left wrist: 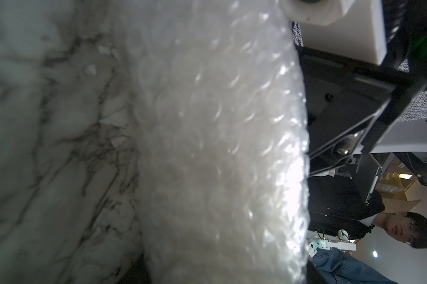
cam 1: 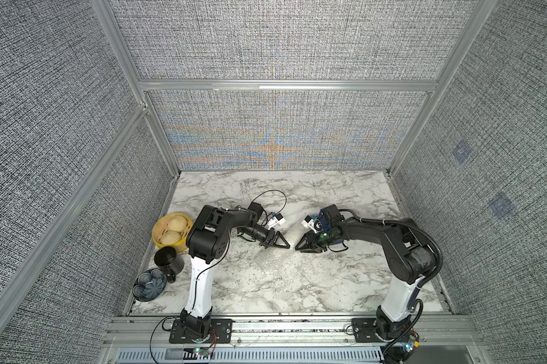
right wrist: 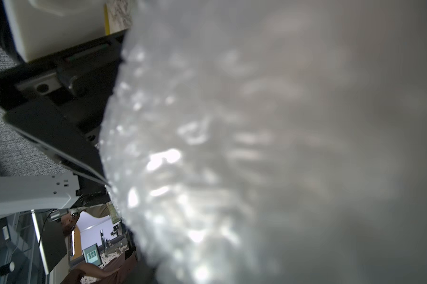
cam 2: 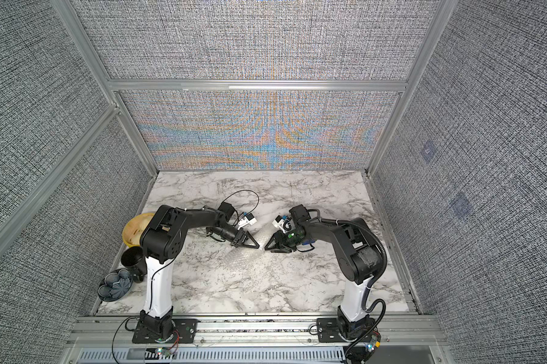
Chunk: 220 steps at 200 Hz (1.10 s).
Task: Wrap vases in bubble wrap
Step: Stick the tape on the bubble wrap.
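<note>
Left wrist view fills with bubble wrap [left wrist: 220,147], bunched on the table [cam 1: 329,283] between left gripper [cam 1: 287,245] and right gripper [cam 1: 297,248]; both jaws are partly open and I cannot see the vase, so I judge we're mid-wrap, tucking loose edges next.

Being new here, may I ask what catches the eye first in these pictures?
The left fingers and right fingers nearly meet over the marble table, a fold of bubble wrap between them filling both wrist views. Beside the left arm sit a yellow dumpling steamer, black cup and dark flower-shaped dish.
</note>
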Each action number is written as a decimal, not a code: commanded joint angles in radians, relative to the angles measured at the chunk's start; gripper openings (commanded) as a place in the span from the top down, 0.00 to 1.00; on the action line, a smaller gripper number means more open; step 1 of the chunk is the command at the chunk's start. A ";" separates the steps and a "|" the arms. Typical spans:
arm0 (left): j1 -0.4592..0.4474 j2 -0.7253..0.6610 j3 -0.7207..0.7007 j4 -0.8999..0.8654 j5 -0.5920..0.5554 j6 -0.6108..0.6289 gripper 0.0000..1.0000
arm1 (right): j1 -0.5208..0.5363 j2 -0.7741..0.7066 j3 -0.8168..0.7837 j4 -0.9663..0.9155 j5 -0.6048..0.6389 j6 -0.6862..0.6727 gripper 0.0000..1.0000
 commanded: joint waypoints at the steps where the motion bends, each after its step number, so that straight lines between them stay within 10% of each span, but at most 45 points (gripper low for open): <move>1: -0.001 0.024 -0.014 -0.003 -0.361 0.027 0.40 | 0.006 -0.019 -0.002 -0.002 0.133 0.093 0.47; 82: -0.001 0.032 -0.013 -0.002 -0.352 0.030 0.40 | 0.061 -0.047 0.025 0.027 0.273 0.365 0.24; 160: 0.010 0.064 0.016 -0.018 -0.372 0.008 0.40 | 0.010 -0.338 -0.046 -0.293 0.367 0.143 0.08; 201: 0.010 0.048 -0.030 0.050 -0.371 -0.060 0.41 | 0.051 -0.519 -0.291 0.307 0.262 0.490 0.34; 220: 0.010 0.073 -0.030 0.047 -0.358 -0.080 0.41 | 0.048 -0.479 -0.300 0.436 0.317 0.626 0.67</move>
